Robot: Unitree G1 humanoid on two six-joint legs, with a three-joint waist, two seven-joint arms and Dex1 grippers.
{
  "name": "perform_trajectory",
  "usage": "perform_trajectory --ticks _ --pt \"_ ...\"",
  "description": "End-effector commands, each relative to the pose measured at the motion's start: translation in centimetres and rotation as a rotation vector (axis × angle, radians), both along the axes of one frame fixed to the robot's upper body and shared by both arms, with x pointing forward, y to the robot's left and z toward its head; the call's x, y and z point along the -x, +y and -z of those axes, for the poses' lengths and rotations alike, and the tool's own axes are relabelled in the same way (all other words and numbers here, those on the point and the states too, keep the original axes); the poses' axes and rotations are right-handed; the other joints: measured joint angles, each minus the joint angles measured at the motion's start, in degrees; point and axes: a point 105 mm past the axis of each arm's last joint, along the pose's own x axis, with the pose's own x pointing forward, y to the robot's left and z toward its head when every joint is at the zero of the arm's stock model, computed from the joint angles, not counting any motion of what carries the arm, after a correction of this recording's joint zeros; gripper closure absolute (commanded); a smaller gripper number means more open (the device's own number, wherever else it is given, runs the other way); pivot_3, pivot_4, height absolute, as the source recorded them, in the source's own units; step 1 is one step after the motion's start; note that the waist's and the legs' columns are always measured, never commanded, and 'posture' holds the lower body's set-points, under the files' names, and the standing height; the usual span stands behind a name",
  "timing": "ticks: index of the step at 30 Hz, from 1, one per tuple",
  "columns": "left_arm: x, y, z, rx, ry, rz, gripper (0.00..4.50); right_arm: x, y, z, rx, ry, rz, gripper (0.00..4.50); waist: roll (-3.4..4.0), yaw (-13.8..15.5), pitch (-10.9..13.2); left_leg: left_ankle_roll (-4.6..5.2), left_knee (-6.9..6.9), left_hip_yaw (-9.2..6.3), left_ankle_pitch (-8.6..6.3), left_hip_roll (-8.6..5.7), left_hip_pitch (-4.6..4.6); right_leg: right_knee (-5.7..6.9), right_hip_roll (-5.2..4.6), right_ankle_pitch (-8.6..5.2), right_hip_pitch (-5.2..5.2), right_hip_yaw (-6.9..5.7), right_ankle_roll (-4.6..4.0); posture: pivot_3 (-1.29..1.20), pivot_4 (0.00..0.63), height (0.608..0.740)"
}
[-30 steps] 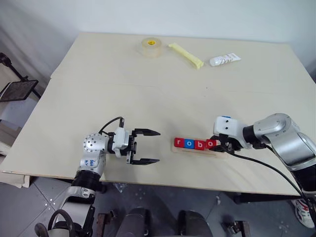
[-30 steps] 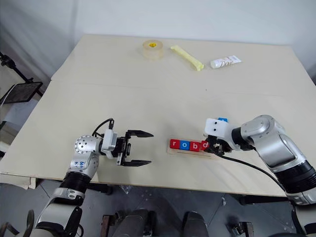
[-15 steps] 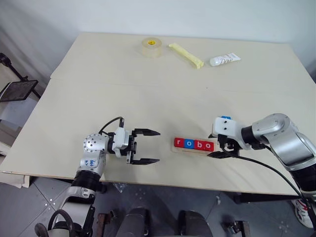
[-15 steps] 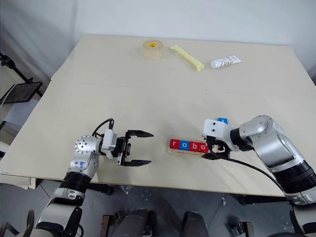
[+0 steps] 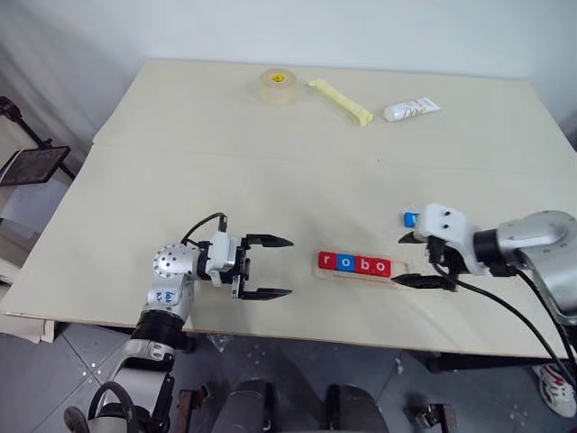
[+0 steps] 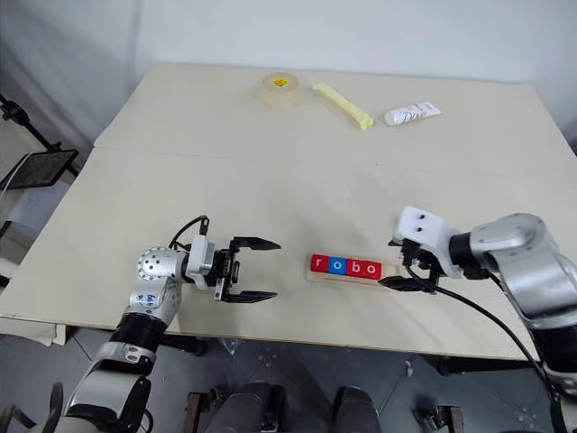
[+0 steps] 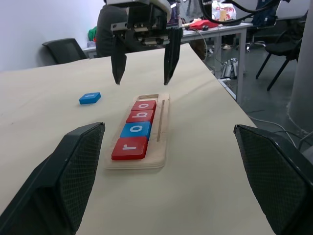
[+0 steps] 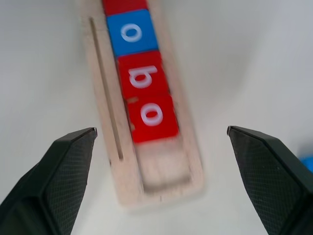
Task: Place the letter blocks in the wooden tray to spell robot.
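The wooden tray (image 5: pixel 356 276) lies near the table's front edge. In it sit a red r (image 7: pixel 129 148), a blue o (image 7: pixel 136 129), a red b (image 7: pixel 141 116) and a red o (image 7: pixel 145 105), side by side. The tray's right end slot (image 8: pixel 164 172) is bare. A loose blue letter block (image 5: pixel 410 219) rests on the table beyond that end. My right gripper (image 5: pixel 413 260) hovers open just right of the tray, holding nothing. Left of the tray, my left gripper (image 5: pixel 288 267) is open and level, pointing at it.
At the table's far side are a tape roll (image 5: pixel 277 86), a yellow stick (image 5: pixel 340 99) and a white tube (image 5: pixel 410 109). The table's front edge (image 5: pixel 297 336) runs close below both grippers.
My right gripper opened off the red o at the tray's right part, then drew back to the right and up. That tile stays in the tray. The left arm kept still.
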Motion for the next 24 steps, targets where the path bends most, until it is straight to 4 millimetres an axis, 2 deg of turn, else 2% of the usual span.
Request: perform_trajectory --ticks 1,4,7,12,15,18,24 --pt "-0.3 0.0 -0.4 0.004 -0.013 -0.009 0.00 0.0 -3.4 -2.4 -0.100 -0.149 0.154 0.03 0.00 -0.02 0.00 0.01 0.00 0.02 0.00 -0.04 -0.01 -0.02 -0.02 0.00 -0.01 0.01 0.00 0.00 0.150 0.740" --pt "-0.4 -0.1 -0.4 0.005 -0.011 -0.008 0.00 0.7 -5.7 -2.7 -0.166 -0.205 0.245 0.03 0.00 -0.14 0.00 0.01 -0.01 0.07 0.00 -0.03 0.01 -0.01 -0.02 0.00 -0.02 0.03 0.00 0.00 0.150 0.740" --pt "-0.5 -0.2 -0.4 0.006 -0.009 -0.005 0.00 2.5 -8.4 -2.3 -0.191 -0.219 0.325 0.03 0.00 -0.13 -0.01 0.00 -0.02 0.11 0.00 0.02 0.04 -0.01 0.01 0.00 0.00 0.02 0.00 0.00 0.150 0.740" --pt "-0.5 -0.1 -0.4 0.002 -0.004 -0.001 0.00 4.9 -10.3 -2.2 -0.225 -0.239 0.378 0.03 -0.01 -0.09 -0.01 0.02 -0.05 0.15 0.00 -0.02 0.05 -0.05 -0.02 0.00 0.02 0.05 0.00 0.00 0.150 0.740" --pt "-0.6 -0.2 -0.6 0.000 -0.004 0.003 0.00 5.1 -10.2 -2.5 -0.252 -0.262 0.390 0.03 0.00 -0.44 -0.01 0.01 -0.05 0.22 0.00 0.03 0.13 -0.06 0.00 0.00 0.04 0.10 0.00 0.00 0.150 0.740" --pt "-0.7 -0.2 -0.6 -0.002 -0.005 0.006 0.00 4.7 -9.2 -2.4 -0.277 -0.258 0.384 0.03 0.01 -0.41 -0.01 -0.02 -0.05 0.24 0.02 0.08 0.15 -0.05 0.03 0.00 0.04 0.12 0.00 0.00 0.150 0.740" --pt "-0.7 -0.1 -0.6 -0.004 -0.010 0.009 0.00 1.5 -6.6 -1.2 -0.337 -0.242 0.448 0.03 0.00 -0.31 -0.01 -0.02 -0.04 0.19 0.02 0.07 0.15 -0.03 0.02 0.00 0.02 0.13 0.00 0.00 0.150 0.740"
